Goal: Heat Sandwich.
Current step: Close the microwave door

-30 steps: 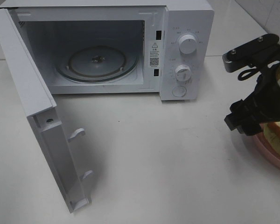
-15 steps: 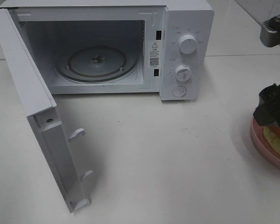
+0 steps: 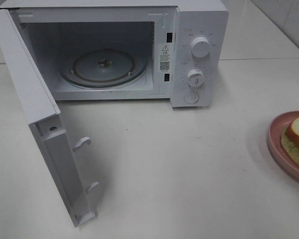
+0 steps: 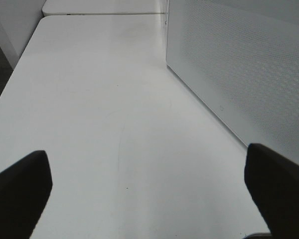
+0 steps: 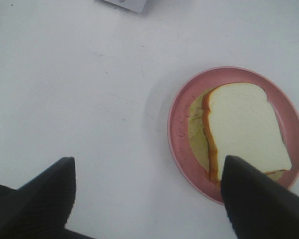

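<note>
Right gripper (image 5: 144, 199): hanging above the tabletop with its two dark fingers (image 5: 261, 204) spread wide, pinching nothing; the plate is lying under and just ahead of one finger. It is not showing in the high view.

Left gripper (image 4: 149, 191): hovering over bare tabletop beside the microwave's open door, fingers spread as wide as they go, holding nothing.

Sandwich (image 5: 241, 132): sitting on the pink plate (image 5: 177, 122) at the tabletop's right edge, well apart from the microwave; the top white slice is lying skewed, with pale green-yellow filling peeking out along one side and an orange-brown crust line showing.

Handling, as a judgement: the sandwich is looking light, soft and easily crushed, its layers likely sliding apart if squeezed. The plate is looking stiff and a safer thing to seize, so taking hold at the plate's rim on the side facing the gripper seems the wiser choice, keeping it level.

Microwave (image 3: 199, 20): standing at the tabletop's far edge, its door (image 3: 37, 114) swinging fully open toward the left, the glass turntable (image 3: 104, 67) lying bare inside.

Progress, as a judgement: the sandwich is not yet in the microwave; the pick-up is still waiting.
</note>
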Motion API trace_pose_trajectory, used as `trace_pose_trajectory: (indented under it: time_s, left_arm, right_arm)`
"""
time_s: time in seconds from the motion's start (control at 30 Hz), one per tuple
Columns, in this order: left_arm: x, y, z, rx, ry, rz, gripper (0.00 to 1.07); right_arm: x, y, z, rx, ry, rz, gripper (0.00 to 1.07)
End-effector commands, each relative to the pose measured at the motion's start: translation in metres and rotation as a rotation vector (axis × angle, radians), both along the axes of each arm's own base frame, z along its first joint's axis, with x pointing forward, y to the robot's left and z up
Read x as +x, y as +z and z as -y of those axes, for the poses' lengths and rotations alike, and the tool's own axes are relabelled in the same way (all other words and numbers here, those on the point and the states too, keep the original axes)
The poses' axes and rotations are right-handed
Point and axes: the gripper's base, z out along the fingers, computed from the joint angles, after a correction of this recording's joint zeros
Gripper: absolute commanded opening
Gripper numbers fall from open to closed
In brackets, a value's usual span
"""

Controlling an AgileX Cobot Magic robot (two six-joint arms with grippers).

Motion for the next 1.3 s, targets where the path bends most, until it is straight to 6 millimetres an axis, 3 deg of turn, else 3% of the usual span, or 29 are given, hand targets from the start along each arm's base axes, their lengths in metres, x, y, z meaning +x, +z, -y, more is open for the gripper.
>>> trace_pose_trajectory:
  time_s: [0.03, 0.63, 1.3]
  left_arm:
    - [-0.003, 0.0, 0.001, -0.007, -0.003, 0.035, 1.01]
    - [-0.003, 0.0, 0.001, -0.007, -0.003, 0.035, 1.01]
    - [-0.003, 0.0, 0.001, -0.007, -0.003, 0.035, 1.01]
  right_arm:
    - [-0.017, 0.008, 0.01, 0.009, 0.009, 0.045, 0.77]
    - [-0.075, -0.015, 0.039, 0.108, -0.074, 0.179, 0.77]
    - [-0.121, -0.048, 0.043, 0.228, -0.207, 0.346, 0.76]
